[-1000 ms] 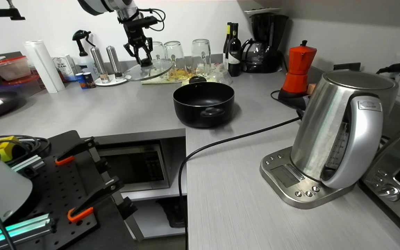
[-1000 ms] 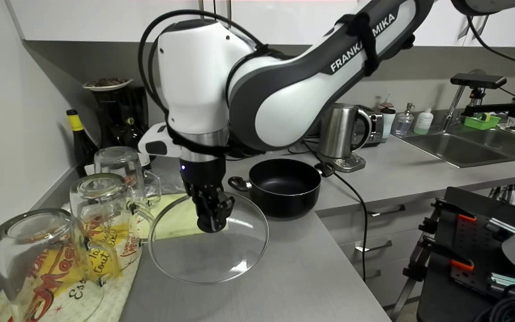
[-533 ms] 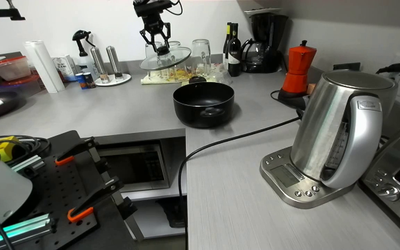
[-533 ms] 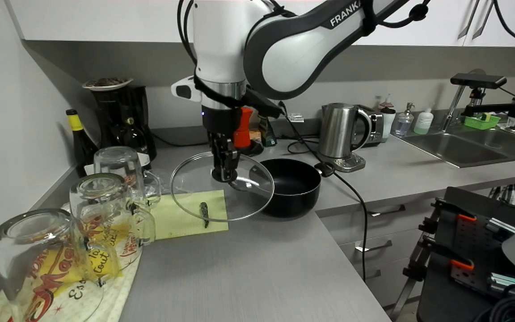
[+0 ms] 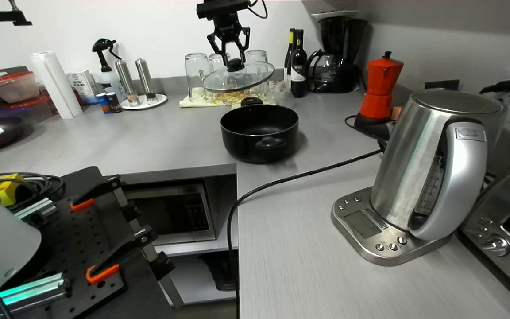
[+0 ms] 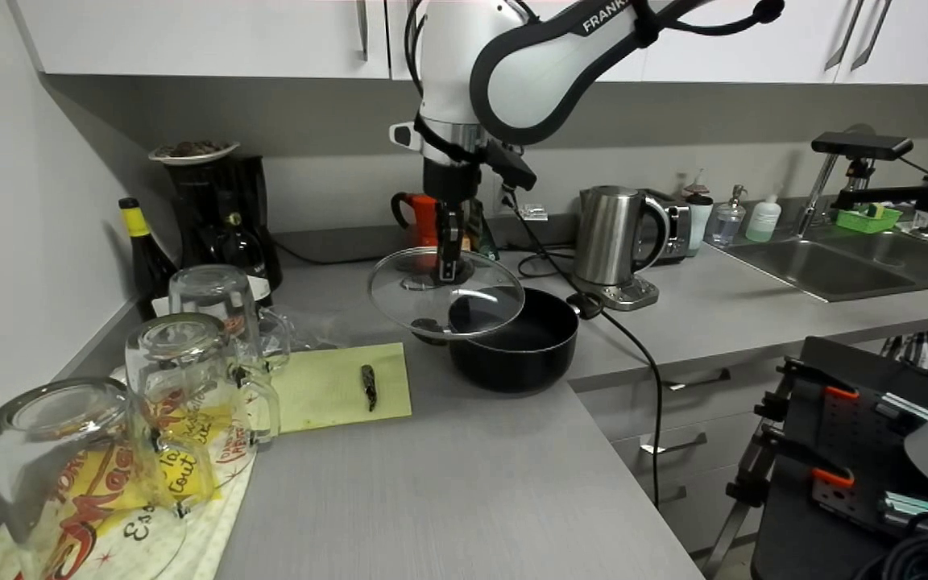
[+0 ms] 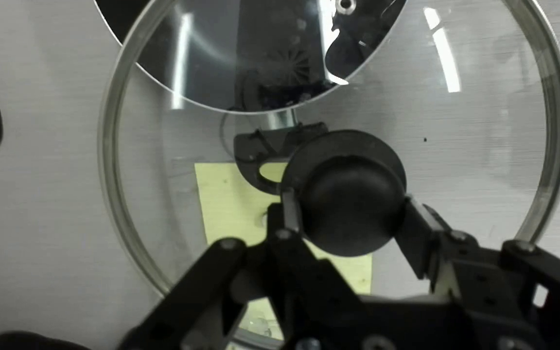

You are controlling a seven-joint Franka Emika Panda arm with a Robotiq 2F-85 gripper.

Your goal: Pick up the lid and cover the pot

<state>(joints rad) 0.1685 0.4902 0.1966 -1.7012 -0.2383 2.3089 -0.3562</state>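
My gripper (image 5: 235,61) is shut on the black knob (image 7: 353,209) of the glass lid (image 5: 257,79). A pad touches each side of the knob in the wrist view (image 7: 350,206). The lid hangs in the air, slightly tilted, also in an exterior view (image 6: 476,316). The black pot (image 5: 255,146) stands uncovered on the counter with its two handles. In an exterior view the lid overlaps the left part of the pot (image 6: 512,366). In the wrist view the pot (image 7: 119,14) is at the top, partly seen through the glass, so the lid is offset from it.
Upturned glass mugs (image 6: 210,370) stand by the wall, beside a yellow cloth (image 6: 319,395) with a small dark object on it. A steel kettle (image 5: 419,168) and its black cord (image 5: 308,170) are near the pot. A red moka pot (image 5: 378,88) and bottles (image 5: 299,66) stand behind.
The gripper has carried the lid toward the pot, moving right in both exterior views and away from the mugs. It stays shut on the knob. The pot has not moved.
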